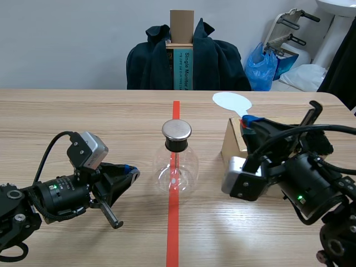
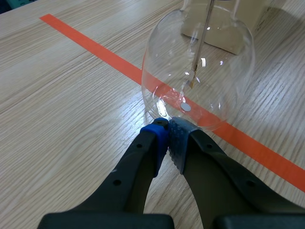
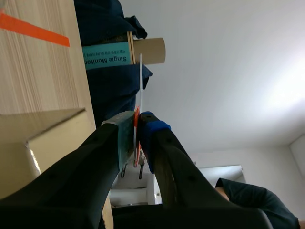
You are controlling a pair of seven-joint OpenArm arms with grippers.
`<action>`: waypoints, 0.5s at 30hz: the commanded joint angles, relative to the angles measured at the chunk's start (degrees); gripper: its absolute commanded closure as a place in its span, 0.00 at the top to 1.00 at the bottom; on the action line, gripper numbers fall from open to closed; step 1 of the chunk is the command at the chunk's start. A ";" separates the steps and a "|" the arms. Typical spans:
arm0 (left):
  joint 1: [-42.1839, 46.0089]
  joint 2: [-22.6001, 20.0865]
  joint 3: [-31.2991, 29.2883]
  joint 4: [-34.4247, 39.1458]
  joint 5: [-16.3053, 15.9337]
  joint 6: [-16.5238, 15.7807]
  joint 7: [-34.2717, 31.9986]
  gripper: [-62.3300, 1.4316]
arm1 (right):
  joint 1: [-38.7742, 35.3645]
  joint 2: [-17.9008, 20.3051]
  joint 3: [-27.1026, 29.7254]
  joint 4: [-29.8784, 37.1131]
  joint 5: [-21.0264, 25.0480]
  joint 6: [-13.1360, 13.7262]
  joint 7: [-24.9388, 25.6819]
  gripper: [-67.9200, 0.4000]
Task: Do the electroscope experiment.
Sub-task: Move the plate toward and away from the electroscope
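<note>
1 flask [image 1: 176, 167]; box [image 1: 183, 69] lbl "Single Monitor"

We find the flask [image 1: 176, 164] standing on the tape line [image 1: 173, 228] at the table's [image 1: 83, 117] middle. Left of it the left gripper [image 2: 167, 131] lies low, tips together just before the flask's base; whether they touch we cannot tell. Right of the flask stands a box [image 1: 232, 146], and above it the right gripper [image 1: 248, 120] pinches a paddle [image 1: 232, 102], whose disc rises behind the box. Beyond the far edge hangs a jacket [image 1: 150, 64], a bag [image 1: 261, 67] to its right.
</note>
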 commanded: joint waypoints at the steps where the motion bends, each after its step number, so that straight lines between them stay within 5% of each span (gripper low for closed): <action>1: -0.76 -0.02 -0.11 0.94 -0.57 -0.09 -0.79 0.07 | 0.68 0.17 1.36 1.29 1.11 -0.83 0.42 0.02; 9: -0.76 -0.02 -0.11 0.94 -0.57 -0.09 -0.79 0.07 | 0.48 0.52 7.10 1.99 1.86 -2.62 0.90 0.02; 15: -0.76 -0.02 -0.11 0.94 -0.57 -0.09 -0.76 0.07 | -0.74 3.52 12.87 8.79 5.81 -5.64 1.31 0.02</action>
